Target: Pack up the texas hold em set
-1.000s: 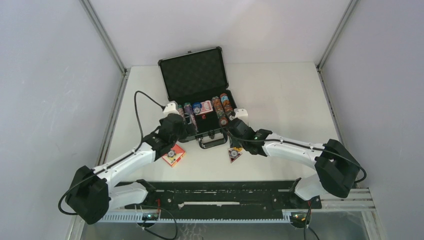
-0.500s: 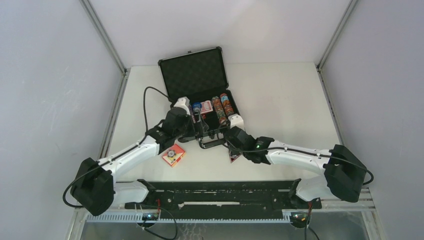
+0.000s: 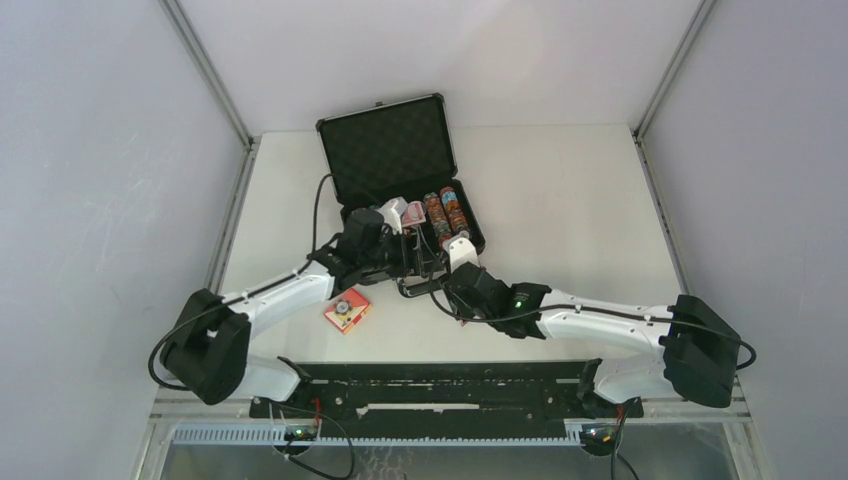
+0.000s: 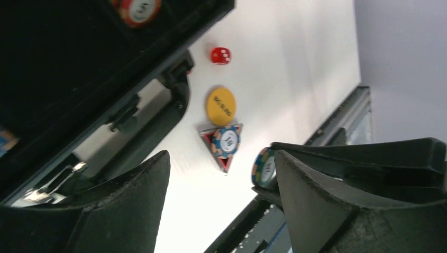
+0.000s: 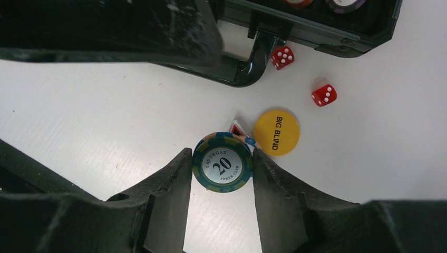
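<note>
The black case (image 3: 392,150) lies open with its lid up, rows of chips (image 3: 447,214) and a red card box (image 3: 412,212) inside. My right gripper (image 5: 222,156) is shut on a green "20" poker chip (image 5: 222,164), held on edge just above the table in front of the case handle (image 5: 248,71). Under it lie a triangular piece (image 5: 236,126) and a yellow Big Blind button (image 5: 277,132), with two red dice (image 5: 282,57) nearby. My left gripper (image 4: 221,171) hangs open and empty at the case's front edge (image 3: 412,260), facing the right gripper (image 3: 458,303).
A second red card box (image 3: 346,311) lies on the table left of the handle. In the left wrist view a blue chip (image 4: 227,140) rests on the triangular piece beside the yellow button (image 4: 220,105) and a die (image 4: 220,55). Grey walls enclose the table.
My left arm has swung right along the case front and its jaws have narrowed a little. The right arm has shifted slightly left and nearer, the chip still in its grip.
</note>
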`<state>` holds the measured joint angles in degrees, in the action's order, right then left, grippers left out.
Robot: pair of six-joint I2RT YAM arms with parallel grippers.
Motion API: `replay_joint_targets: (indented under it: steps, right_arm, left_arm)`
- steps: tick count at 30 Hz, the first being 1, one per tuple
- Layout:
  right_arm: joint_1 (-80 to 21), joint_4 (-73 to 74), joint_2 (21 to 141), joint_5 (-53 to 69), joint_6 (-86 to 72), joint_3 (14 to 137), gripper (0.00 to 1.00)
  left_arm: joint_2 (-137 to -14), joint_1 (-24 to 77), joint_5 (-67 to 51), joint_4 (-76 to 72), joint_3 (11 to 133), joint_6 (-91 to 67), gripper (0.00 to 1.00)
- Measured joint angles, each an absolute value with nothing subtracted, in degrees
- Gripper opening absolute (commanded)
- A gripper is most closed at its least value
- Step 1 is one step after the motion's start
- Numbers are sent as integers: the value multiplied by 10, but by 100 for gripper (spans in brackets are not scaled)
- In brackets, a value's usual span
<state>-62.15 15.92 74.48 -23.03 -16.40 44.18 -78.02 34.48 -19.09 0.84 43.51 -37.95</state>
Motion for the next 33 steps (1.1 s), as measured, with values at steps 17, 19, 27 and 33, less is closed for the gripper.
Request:
replay_joint_targets:
  steps: [17, 19, 27, 33]
  right_arm:
    - [-636, 149, 729, -232, -139, 442, 53]
    - [-636, 147, 725, -233, -138, 442, 53]
    - [-634, 143, 724, -232, -136, 442, 53]
    - [-635, 141, 724, -230, -127, 442, 53]
  left_arm:
    - [-839, 345, -337, -69, 435, -385, 72]
    - [-841, 345, -337, -68, 435, -385, 72]
    - [-842, 345, -338, -66, 435, -380, 68]
    - [-867, 345, -379, -76, 435, -381, 61]
